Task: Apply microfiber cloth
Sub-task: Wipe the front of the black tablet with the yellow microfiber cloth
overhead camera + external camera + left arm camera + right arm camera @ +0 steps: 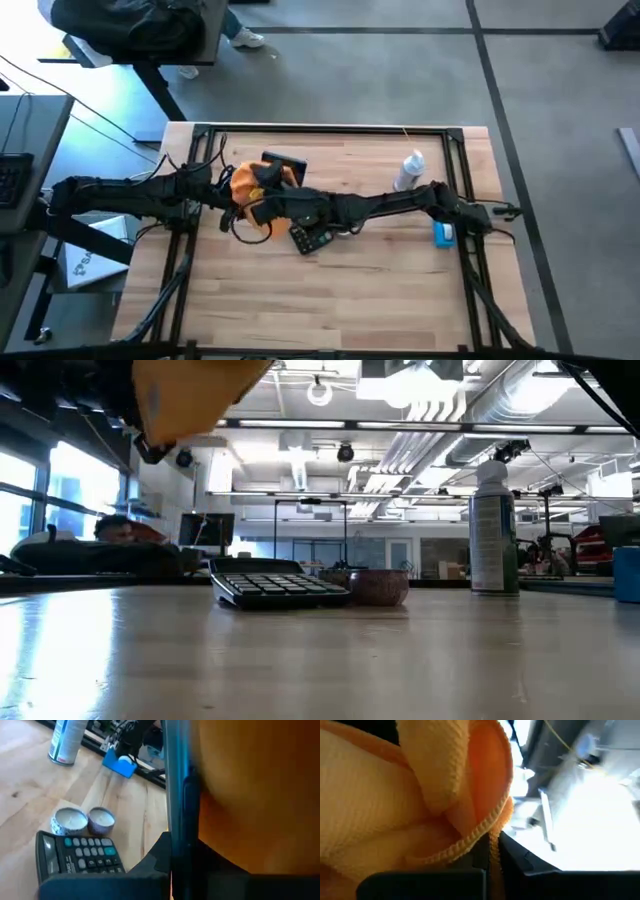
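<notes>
The right (pixel 258 208) gripper closes its jaws on the soft orange microfiber cloth (pixel 250 182), lifted above the wooden counter (pixel 330 290).

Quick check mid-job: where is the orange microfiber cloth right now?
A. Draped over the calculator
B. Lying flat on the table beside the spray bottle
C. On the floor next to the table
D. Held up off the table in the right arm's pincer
D: the microfiber cloth is bunched in the right pincer, and in the low view it hangs clear above the table.
</notes>
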